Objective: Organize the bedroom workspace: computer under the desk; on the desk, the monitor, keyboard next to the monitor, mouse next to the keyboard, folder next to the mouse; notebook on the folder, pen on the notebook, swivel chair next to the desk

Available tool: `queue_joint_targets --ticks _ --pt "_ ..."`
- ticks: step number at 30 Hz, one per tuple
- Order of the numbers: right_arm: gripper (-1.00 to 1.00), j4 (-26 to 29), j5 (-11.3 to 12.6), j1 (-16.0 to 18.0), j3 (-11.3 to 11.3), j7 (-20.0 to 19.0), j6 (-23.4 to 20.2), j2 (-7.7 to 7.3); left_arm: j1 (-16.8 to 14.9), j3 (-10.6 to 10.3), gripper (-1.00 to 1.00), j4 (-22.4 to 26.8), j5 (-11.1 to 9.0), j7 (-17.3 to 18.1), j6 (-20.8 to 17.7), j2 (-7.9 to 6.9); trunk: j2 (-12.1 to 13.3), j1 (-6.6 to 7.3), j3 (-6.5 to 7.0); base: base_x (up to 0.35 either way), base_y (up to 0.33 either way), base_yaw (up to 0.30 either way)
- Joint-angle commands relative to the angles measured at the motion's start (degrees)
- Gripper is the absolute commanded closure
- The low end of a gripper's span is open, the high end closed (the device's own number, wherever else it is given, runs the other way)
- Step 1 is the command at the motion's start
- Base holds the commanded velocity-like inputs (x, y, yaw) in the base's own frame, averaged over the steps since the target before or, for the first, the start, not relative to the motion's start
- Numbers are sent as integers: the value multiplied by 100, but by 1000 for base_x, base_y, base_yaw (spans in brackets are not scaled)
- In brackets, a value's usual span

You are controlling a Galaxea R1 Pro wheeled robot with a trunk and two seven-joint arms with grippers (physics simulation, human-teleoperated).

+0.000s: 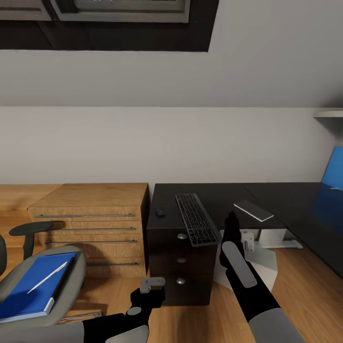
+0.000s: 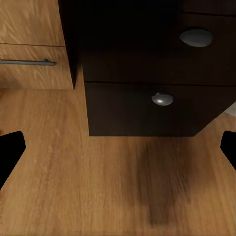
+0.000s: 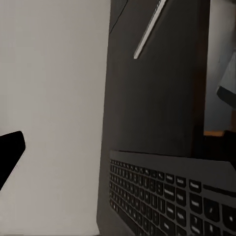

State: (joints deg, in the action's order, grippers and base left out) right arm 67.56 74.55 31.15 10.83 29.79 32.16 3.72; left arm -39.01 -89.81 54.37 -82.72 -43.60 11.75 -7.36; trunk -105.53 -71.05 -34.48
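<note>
Noted: keyboard (image 1: 196, 219) lengthwise, just beyond right gripper (image 1: 231, 220); fingers' spread not discernible. Left gripper (image 1: 152, 284) low, fingers wide.

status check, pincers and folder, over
Left pincer low by desk drawers, empty. Right pincer near keyboard. Folder on swivel chair, pen on top.

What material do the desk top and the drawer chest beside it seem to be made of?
The desk top looks like glossy black laminate, since it shows faint reflections. The drawer chest looks like light wood or wood veneer, with visible grain and thin metal-looking handles. As renders, neither is certain.
</note>
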Motion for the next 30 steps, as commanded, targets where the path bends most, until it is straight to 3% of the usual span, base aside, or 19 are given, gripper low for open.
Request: queue_joint_targets --ticks 1,23,24,27,28,30 --pt "-100 6 20 -13 11 -21 31 -2 -11 -25 -100 5 -44 -16 38 -3 38 23 12 0 0 0" --pt "-100 45 9 -177 56 -243 47 7 -11 -30 -100 -220 -60 10 18 28 920 506 407 0 0 0" --pt "-100 334 13 -366 55 -250 49 6 -11 -36 -100 -967 -103 36 12 257 960 528 425 0 0 0" --pt "-100 381 10 -408 53 -252 48 6 -11 -36 -100 -1130 -201 42 12 323 1081 594 479 0 0 0" --pt "-100 419 8 -440 51 -254 45 -1 -11 -37 -100 -1273 -360 55 0 406 1121 616 497 0 0 0" --pt "-100 424 7 -444 48 -254 45 -1 -11 -37 -100 -1291 -382 58 -2 417 1201 660 532 0 0 0"
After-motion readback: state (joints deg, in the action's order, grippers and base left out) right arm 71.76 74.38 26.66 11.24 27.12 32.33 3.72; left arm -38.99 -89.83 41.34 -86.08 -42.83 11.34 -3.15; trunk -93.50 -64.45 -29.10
